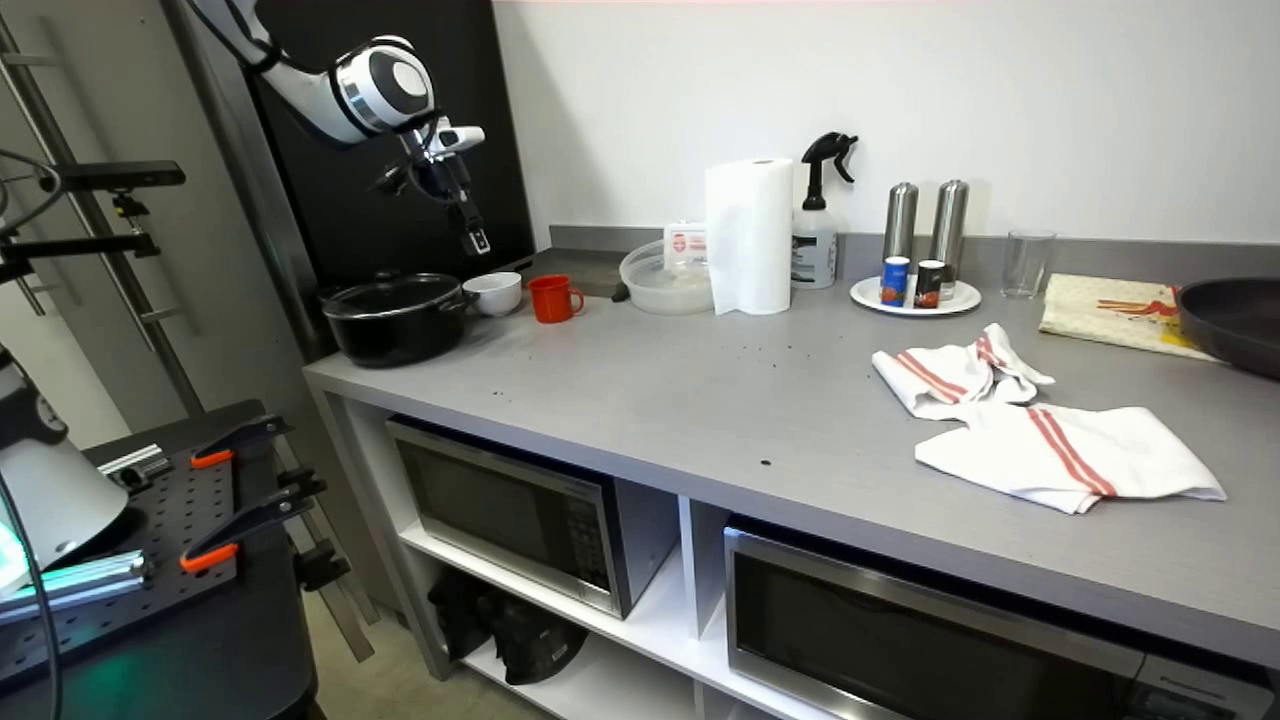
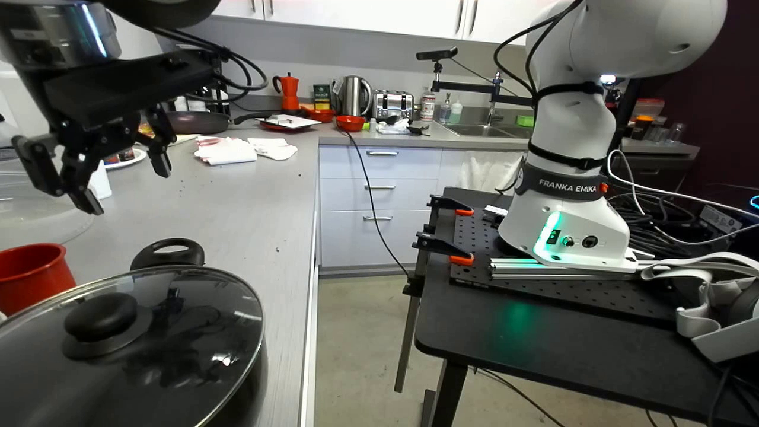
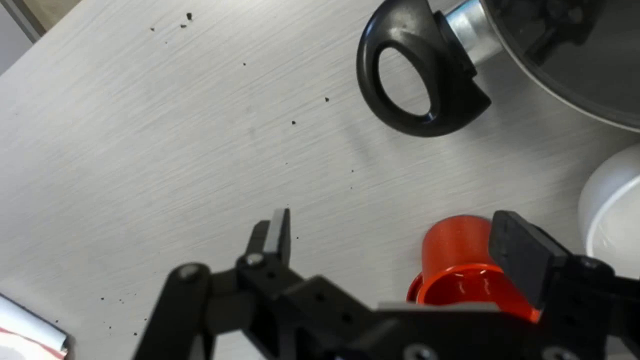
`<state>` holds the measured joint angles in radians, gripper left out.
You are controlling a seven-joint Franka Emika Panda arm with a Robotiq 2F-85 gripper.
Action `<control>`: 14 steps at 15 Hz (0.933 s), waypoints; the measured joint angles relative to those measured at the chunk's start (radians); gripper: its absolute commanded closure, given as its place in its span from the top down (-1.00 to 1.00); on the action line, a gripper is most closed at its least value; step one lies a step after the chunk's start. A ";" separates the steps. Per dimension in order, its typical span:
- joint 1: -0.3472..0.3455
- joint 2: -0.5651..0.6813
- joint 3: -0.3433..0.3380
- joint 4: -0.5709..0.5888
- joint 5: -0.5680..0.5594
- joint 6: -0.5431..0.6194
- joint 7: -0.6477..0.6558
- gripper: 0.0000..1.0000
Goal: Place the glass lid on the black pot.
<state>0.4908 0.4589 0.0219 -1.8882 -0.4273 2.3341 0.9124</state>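
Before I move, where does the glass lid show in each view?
In an exterior view: glass lid, left of centre, on the black pot.
In an exterior view: glass lid, lower left, cut by the frame.
Wrist view: glass lid, upper right corner, partly shown.
Shared landmark: red mug, in all three.

My arm (image 1: 310,95): extended, sloping down to my wrist (image 1: 395,80) | my gripper (image 2: 125,184): below the wrist, fingers (image 3: 277,234) aimed downward, jaws parted wide | my base (image 2: 574,220): upright, its light (image 2: 546,235) glowing green
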 measured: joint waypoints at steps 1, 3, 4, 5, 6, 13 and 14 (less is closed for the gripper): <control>-0.011 -0.018 0.004 -0.010 0.002 0.000 -0.005 1.00; -0.045 -0.050 0.026 -0.039 0.024 0.002 -0.050 1.00; -0.067 -0.067 0.044 -0.058 0.051 0.008 -0.095 1.00; -0.091 -0.082 0.063 -0.079 0.086 0.017 -0.148 1.00; -0.113 -0.099 0.083 -0.103 0.128 0.024 -0.209 1.00; -0.170 -0.183 0.131 -0.212 0.231 0.026 -0.390 1.00; -0.170 -0.184 0.132 -0.213 0.231 0.026 -0.390 1.00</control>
<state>0.3207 0.2749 0.1536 -2.1017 -0.1964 2.3601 0.5222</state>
